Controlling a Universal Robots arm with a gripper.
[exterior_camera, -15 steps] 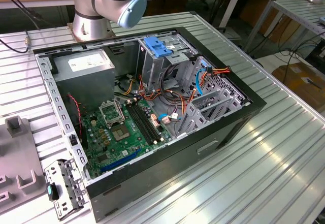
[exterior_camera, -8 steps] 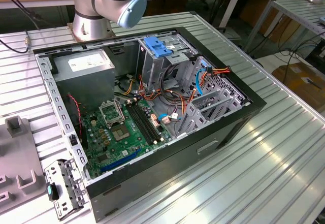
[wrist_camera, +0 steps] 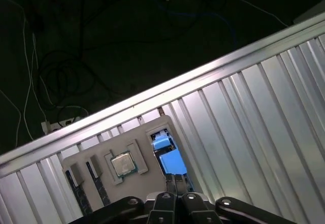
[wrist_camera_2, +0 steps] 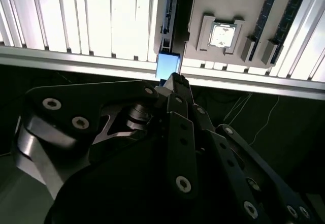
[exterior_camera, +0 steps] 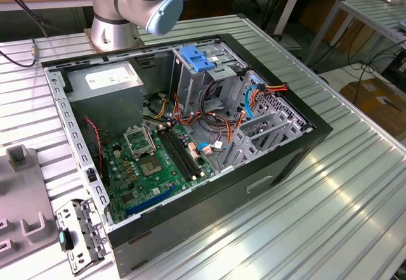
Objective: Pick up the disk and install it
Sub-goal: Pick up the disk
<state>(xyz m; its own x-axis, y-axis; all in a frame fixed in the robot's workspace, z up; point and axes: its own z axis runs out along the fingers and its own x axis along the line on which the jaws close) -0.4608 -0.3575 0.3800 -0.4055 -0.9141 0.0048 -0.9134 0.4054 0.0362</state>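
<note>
There's the open black computer case (exterior_camera: 279,166) lying on the ribbed metal table (exterior_camera: 330,216), with the green circuit board (exterior_camera: 152,166) flat inside. A grey box (exterior_camera: 108,80) with a white sticker sits next to it, and a blue latch (exterior_camera: 195,59) tops the metal cage. On a grey tray (wrist_camera_2: 223,0), a square chip (wrist_camera_2: 222,34) sits in its holder.

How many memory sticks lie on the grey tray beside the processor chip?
2. One memory stick lies next to the processor chip, the other just beyond it; more may lie off-frame.

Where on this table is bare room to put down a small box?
The ribbed table is bare to the exterior view's right of the computer case and along its near side. The exterior view's left is crowded by a grey holder tray and a metal bracket.
</note>
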